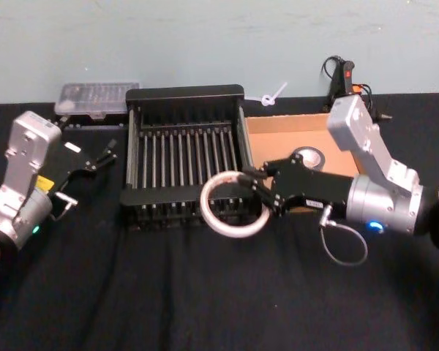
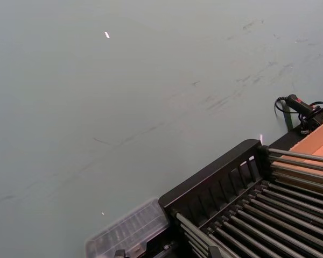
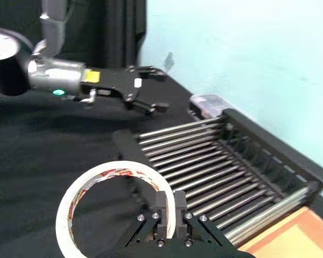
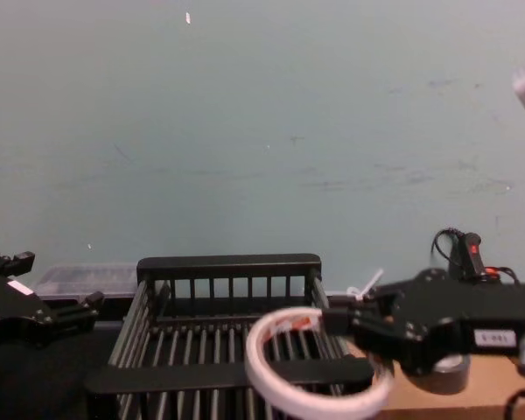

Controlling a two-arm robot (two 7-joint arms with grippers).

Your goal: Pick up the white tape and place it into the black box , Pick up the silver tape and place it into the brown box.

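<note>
Right end effector [image 1: 257, 191] clamped on the rim of the white tape [image 1: 233, 205], black fingers [image 3: 169, 207] pinching the thin band from inside and outside. A wide, thin hoop, glossy white outside, red-orange print along the inner core, held tilted above the near right corner of the black box [image 1: 183, 99]. Seen from the chest camera hanging in front of the crate's near rim, clear of the bars.

Black box: hard plastic crate, thick solid rim on top, sides and floor made of long parallel bars with a dull sheen. Just beside it on the right, touching or nearly so, the brown box [image 1: 278, 128]: shallow matte cardboard tray with low walls. Inside, around its middle, the silver tape [image 1: 308, 156]: small, thick roll of dull grey, pale core, lying flat, partly hidden behind the right arm.

Left end effector [image 1: 102, 156] off to the left of the crate, raised over the desk [image 1: 168, 292], fingers spread wide, holding nothing. Desk draped in soft black cloth. Behind the crate's far left corner, a flat clear plastic case [image 1: 96, 99] with a ribbed lid, against the pale teal wall.
</note>
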